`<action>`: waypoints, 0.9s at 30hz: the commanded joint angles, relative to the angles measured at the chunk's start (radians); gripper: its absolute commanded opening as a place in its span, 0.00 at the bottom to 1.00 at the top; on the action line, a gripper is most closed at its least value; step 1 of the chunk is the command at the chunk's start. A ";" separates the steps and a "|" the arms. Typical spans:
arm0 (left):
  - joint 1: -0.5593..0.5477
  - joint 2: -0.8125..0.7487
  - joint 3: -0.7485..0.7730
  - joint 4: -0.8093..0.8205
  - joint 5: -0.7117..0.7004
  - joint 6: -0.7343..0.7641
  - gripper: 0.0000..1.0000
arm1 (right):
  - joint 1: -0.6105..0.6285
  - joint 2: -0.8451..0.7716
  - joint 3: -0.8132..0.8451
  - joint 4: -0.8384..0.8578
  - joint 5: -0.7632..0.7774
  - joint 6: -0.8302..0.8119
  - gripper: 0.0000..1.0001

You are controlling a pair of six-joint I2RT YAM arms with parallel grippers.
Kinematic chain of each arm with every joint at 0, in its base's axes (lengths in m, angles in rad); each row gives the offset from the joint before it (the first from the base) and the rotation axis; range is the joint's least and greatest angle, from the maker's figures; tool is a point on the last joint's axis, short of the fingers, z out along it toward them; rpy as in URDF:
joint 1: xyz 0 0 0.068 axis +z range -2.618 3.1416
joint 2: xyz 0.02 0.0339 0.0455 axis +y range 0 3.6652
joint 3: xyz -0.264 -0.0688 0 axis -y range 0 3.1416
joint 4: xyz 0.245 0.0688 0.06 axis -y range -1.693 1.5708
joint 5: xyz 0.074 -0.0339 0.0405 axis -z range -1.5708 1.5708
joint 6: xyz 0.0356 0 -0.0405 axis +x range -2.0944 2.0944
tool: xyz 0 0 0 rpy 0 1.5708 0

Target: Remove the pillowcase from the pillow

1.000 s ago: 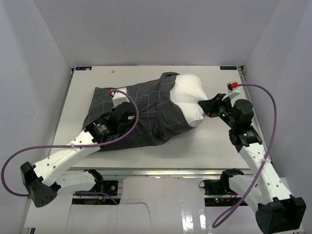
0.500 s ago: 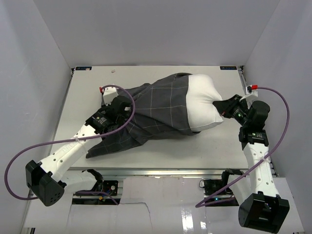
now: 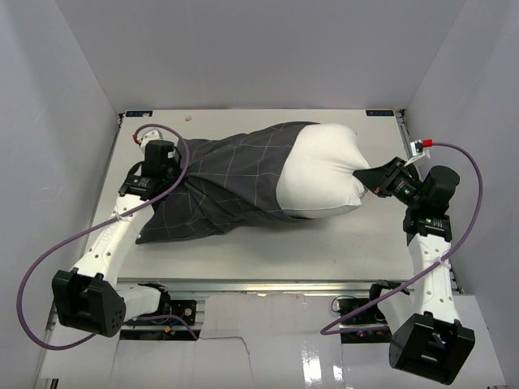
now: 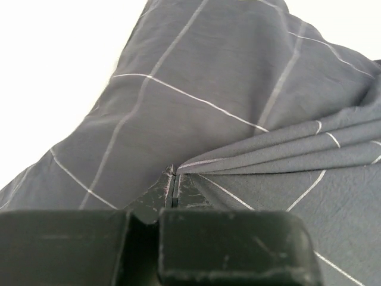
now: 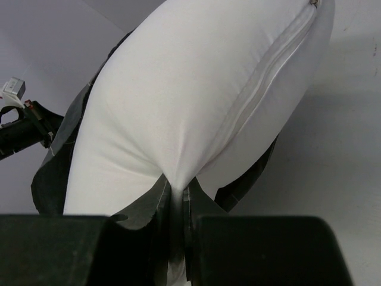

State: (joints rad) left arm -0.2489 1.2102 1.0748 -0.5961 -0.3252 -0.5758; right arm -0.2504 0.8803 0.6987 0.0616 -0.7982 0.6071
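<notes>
The dark grey grid-lined pillowcase [image 3: 219,182] lies stretched across the table's left and middle and still covers the left part of the white pillow [image 3: 320,174]. My left gripper [image 3: 170,166] is shut on a fold of the pillowcase [image 4: 238,113] near its left end; the cloth runs taut from the jaws. My right gripper [image 3: 365,173] is shut on a pinch of the pillow [image 5: 196,101] at its right end. The pillow's zipper seam shows in the right wrist view. The tag is not visible.
The white table [image 3: 268,243] is boxed in by grey walls at left, back and right. Purple cables loop from both arms. The right arm stands close to the table's right edge [image 3: 450,243].
My left gripper has pulled the pillowcase leftward and toward the back; more white pillow is bared. My right gripper has shifted right, holding the pillow's end.
</notes>
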 commanded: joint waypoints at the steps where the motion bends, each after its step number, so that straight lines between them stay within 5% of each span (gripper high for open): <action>1: 0.163 -0.024 -0.036 -0.019 -0.153 0.080 0.00 | -0.056 -0.003 0.087 0.136 0.119 -0.007 0.08; 4: 0.169 -0.098 -0.065 0.047 -0.062 0.137 0.06 | -0.056 -0.006 0.087 0.165 0.084 -0.004 0.08; 6: 0.169 -0.167 -0.081 0.106 0.129 0.165 0.33 | -0.056 -0.007 0.056 0.246 0.044 0.035 0.08; 7: 0.169 -0.185 -0.090 0.111 0.199 0.177 0.68 | -0.055 -0.006 0.047 0.263 0.024 0.046 0.08; 9: 0.169 -0.210 -0.081 0.095 0.323 0.169 0.81 | -0.055 -0.004 0.030 0.271 0.027 0.049 0.08; 19: 0.169 -0.219 -0.170 -0.028 0.313 0.099 0.86 | -0.056 -0.003 0.013 0.236 0.073 0.046 0.08; 27: 0.169 -0.184 -0.325 0.088 0.347 0.045 0.73 | -0.056 -0.012 0.007 0.231 0.083 0.033 0.08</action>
State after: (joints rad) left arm -0.0860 1.0321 0.7692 -0.5636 0.0120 -0.5037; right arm -0.2993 0.8894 0.6903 0.1837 -0.7441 0.6430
